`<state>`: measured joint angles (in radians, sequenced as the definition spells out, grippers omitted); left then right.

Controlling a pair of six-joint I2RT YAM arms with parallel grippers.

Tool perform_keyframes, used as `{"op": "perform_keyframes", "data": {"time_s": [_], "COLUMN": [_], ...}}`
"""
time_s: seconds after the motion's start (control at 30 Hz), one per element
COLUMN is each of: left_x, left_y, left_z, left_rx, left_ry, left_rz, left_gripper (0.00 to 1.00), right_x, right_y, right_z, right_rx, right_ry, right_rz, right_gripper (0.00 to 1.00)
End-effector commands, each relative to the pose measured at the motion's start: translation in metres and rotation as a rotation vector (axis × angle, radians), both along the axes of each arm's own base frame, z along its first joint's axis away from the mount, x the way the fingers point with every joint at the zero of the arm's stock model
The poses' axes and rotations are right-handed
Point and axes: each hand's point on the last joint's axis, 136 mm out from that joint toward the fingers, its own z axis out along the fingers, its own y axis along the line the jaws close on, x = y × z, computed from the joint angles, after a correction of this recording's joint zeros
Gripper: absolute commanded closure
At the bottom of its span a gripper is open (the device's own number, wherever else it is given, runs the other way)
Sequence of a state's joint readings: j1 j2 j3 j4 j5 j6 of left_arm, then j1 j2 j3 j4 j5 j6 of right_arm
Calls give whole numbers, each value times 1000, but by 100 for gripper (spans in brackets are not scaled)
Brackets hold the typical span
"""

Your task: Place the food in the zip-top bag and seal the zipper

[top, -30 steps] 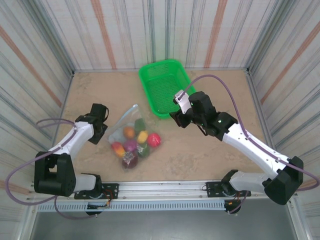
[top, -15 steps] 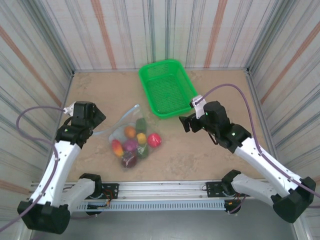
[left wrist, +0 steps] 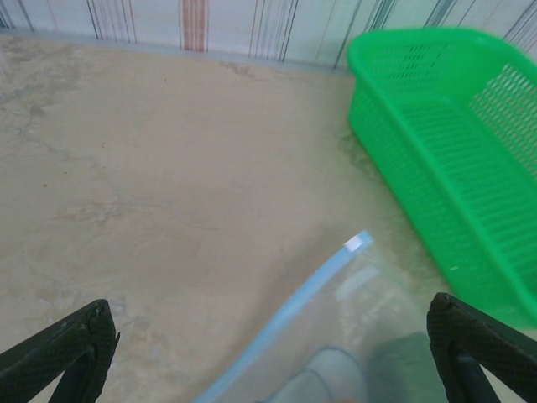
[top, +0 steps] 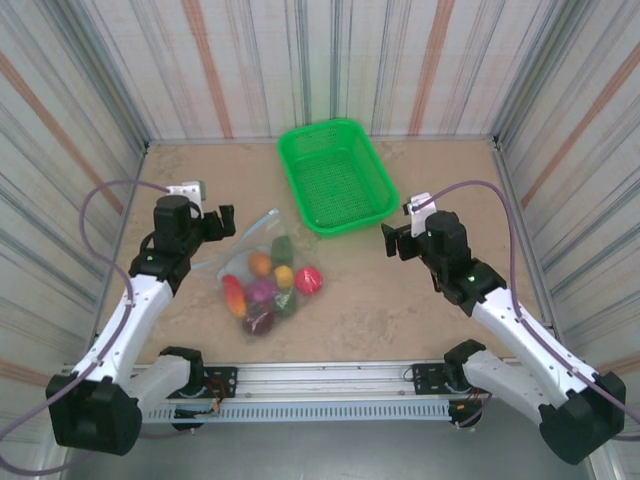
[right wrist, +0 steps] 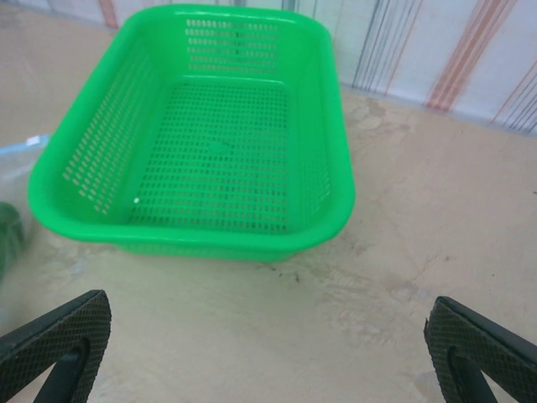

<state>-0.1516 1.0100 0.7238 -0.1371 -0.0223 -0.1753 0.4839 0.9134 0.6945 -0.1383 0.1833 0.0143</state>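
Progress: the small toy fruits and vegetables appear bagged in the crinkly clear zip-top bag. Whether the pale bluish zipper strip is sealed is unclear. Green mesh plastic basket at 1 o'clock. The left gripper and right gripper are spread, empty.

The zip-top bag runs off the left wrist view's bottom edge, its food blurred.

Left gripper, jaws spread wide: its dark, textured fingertips sit at 7 and 5 o'clock, touching nothing. Between them lies the clear zip-top bag, flat on the beige table. The pale blue zipper runs from 6 o'clock up to a squared end just right of centre. A blurred dark green food piece shows through the plastic at 5 o'clock. A green mesh basket stands at 2 o'clock, close beside the bag. A striped wall lies along 12 o'clock.
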Motion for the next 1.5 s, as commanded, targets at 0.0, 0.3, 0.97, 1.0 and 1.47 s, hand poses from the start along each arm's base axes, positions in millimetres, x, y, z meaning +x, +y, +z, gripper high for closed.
{"op": "perform_keyframes", "data": {"time_s": [0.0, 0.3, 0.97, 1.0, 1.47], "left_x": [22, 41, 52, 53, 54], "left_y": [10, 59, 45, 45, 37], "left_z": [-1, -81, -114, -114, -115], "left_rx": [133, 147, 209, 211, 191], "left_ry": [-159, -52, -124, -128, -120], "left_rz": [-38, 92, 49, 50, -16], "left_gripper": [1, 1, 1, 1, 1], "right_x": [29, 59, 89, 89, 89], "right_y": [-18, -84, -144, -141, -140], "right_z": [-22, -80, -141, -142, -143], "right_rx": [-36, -45, 184, 146, 165], "right_ry": [7, 82, -8, -23, 2], "right_rz": [-70, -298, -353, -367, -349], "right_gripper": [1, 1, 1, 1, 1]}}
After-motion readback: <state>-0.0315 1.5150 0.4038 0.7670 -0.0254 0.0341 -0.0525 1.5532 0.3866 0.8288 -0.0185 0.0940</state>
